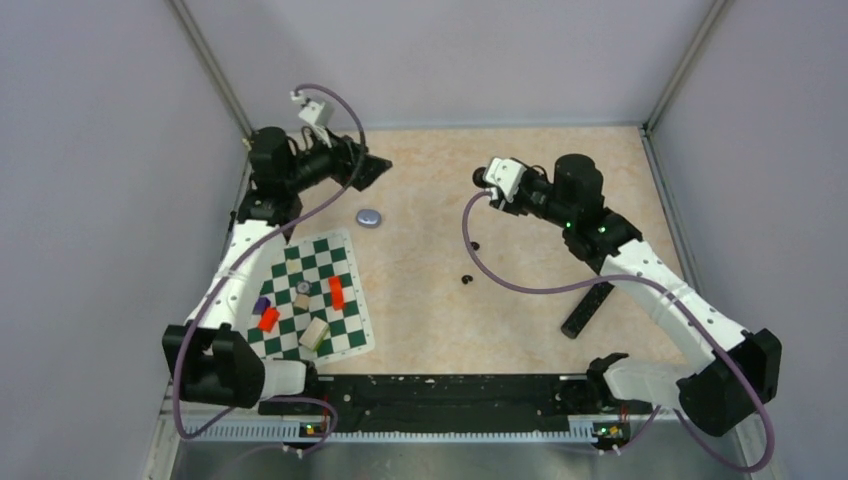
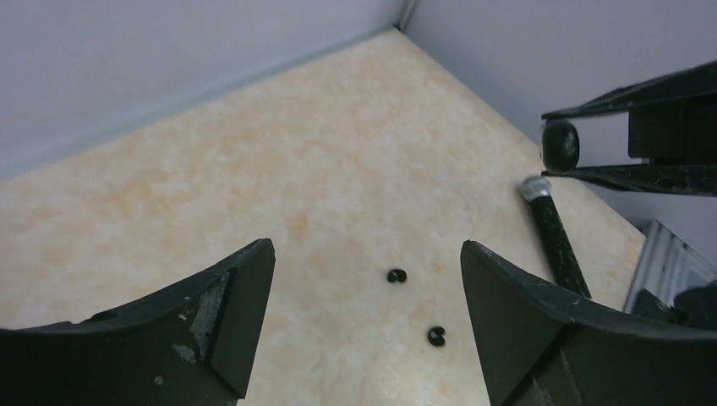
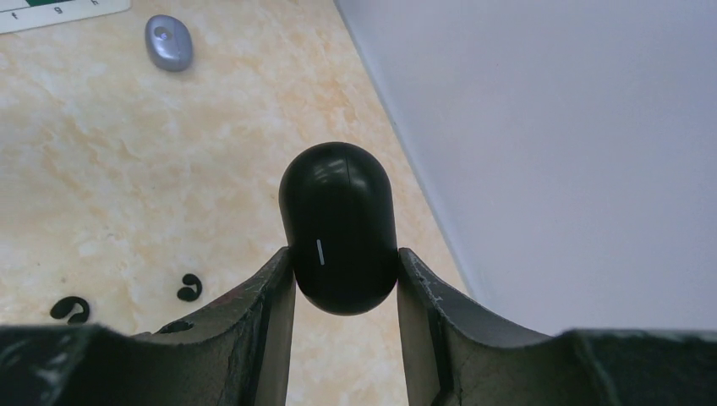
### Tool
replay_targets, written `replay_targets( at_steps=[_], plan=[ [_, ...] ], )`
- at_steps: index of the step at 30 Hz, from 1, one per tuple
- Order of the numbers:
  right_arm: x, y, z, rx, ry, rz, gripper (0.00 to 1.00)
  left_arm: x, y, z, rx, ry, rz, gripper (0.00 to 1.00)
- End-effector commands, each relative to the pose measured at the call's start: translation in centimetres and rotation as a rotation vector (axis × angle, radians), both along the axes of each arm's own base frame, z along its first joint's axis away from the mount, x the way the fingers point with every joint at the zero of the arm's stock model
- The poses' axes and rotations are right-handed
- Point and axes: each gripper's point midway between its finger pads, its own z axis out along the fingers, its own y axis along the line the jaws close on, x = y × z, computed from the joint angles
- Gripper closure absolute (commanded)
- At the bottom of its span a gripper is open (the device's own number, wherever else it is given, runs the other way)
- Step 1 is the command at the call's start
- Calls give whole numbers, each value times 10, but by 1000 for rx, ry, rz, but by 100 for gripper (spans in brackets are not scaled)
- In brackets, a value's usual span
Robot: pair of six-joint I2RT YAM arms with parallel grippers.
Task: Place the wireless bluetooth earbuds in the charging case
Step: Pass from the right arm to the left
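Note:
My right gripper is shut on a glossy black pill-shaped case with a seam and a white mark, held above the table's far middle. It also shows in the left wrist view. Two tiny black curled earbud-like pieces lie on the table between the arms, also in the left wrist view. A closed bluish-lavender oval charging case lies below my left gripper, which is open and empty. No pale lilac earbuds are in view.
A green-and-white chessboard mat at the near left carries several small blocks. A long black cylinder with a silver tip lies at the near right. Grey walls close in the far and side edges.

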Motion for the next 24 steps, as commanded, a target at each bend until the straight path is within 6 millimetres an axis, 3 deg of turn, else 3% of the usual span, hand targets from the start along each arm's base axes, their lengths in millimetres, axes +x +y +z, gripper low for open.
replay_targets(
  at_steps=[1,4,8,24],
  plan=[
    [-12,10,28,133,-115,-18,92,-21,-50,-14,-46,42,-116,17],
    [-14,14,18,130,-126,-15,92,-37,-84,-22,-92,106,-212,17],
    [-10,18,7,141,-107,-40,91,-48,-107,-31,-140,175,-301,16],
    [-26,61,-19,76,-76,47,91,-53,-149,-77,-46,254,-361,23]
  ],
)
